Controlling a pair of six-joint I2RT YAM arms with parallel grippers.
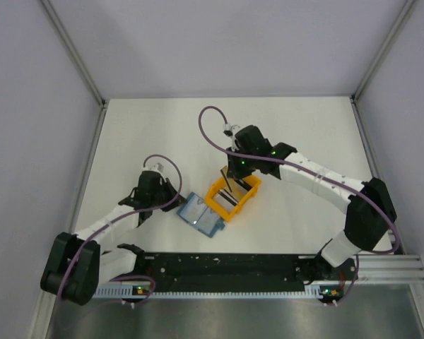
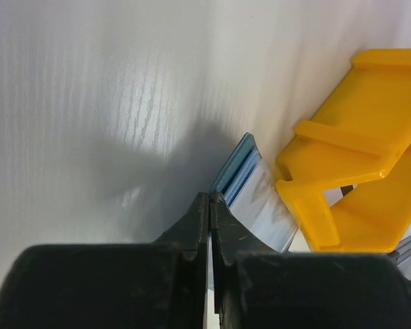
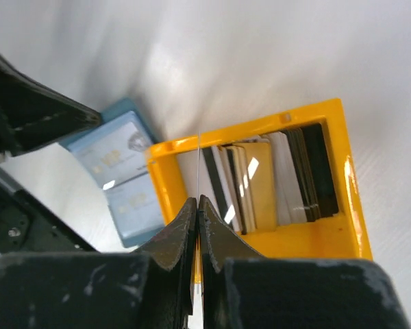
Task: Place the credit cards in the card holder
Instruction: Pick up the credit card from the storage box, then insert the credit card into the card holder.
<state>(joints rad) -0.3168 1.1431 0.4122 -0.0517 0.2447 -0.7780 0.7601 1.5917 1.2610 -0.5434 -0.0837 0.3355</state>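
The teal-blue card holder [image 1: 200, 214] lies open on the table just left of the orange rack, its paler pockets [image 3: 123, 171] facing up. My left gripper [image 2: 210, 199] is shut on the holder's left edge. Over the rack, my right gripper [image 3: 198, 200] is shut on one thin credit card [image 3: 199, 164], which I see edge-on as a fine line rising from the jaws. Several more credit cards [image 3: 260, 181], pale, tan and dark, stand upright in the rack. In the top view the right gripper [image 1: 233, 180] hangs above the rack's back edge.
The orange open-frame rack [image 1: 231, 194] sits at the middle of the white table, touching or nearly touching the card holder. Grey walls [image 1: 42, 106] enclose the table on the left, back and right. The arms' base rail [image 1: 219, 265] runs along the near edge.
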